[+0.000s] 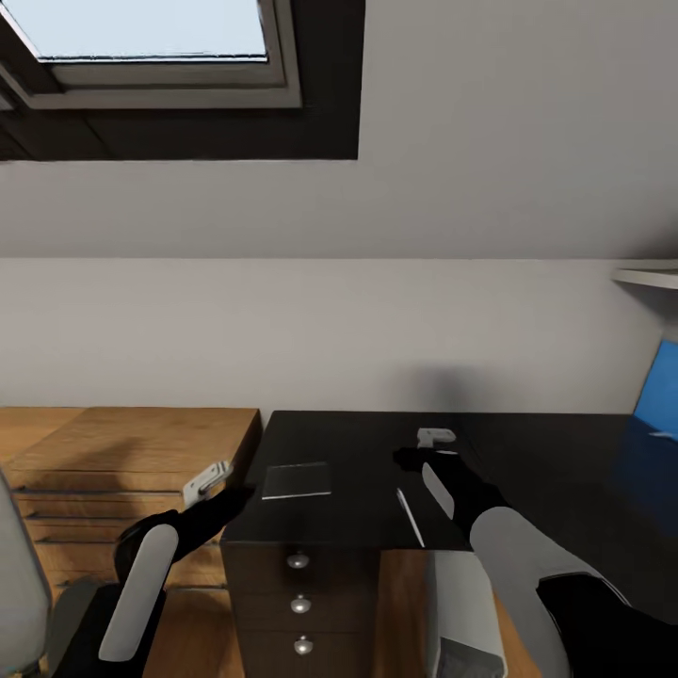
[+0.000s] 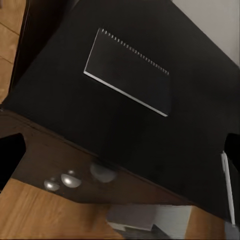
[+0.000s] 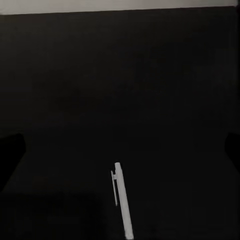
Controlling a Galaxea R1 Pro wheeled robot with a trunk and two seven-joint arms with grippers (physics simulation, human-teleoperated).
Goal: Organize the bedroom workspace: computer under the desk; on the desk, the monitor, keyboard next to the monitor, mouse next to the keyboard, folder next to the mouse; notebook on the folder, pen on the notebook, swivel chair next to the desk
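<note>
Centre frame: notebook [image 1: 297, 480] and pen [image 1: 411, 517] lie apart on the desk [image 1: 358, 443]; wooden dresser [image 1: 122, 443] at left. Right gripper [image 1: 426, 459] hovers beyond the pen, left gripper [image 1: 209, 482] beside the notebook; both jaws spread.

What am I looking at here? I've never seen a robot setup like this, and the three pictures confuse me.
It is a simulated two-armed robot. The big picture comes from a camera on its head, looking down over a black desk. The other two come from cameras on its wrists, looking along each gripper.

On the desk lie a thin notebook with a spiral edge and a slim white pen. The left gripper hangs over the desk's near corner by the wooden dresser; its wrist camera shows the notebook. The right gripper hovers above the desk, with the pen in its wrist view. Both look open and hold nothing.
</note>
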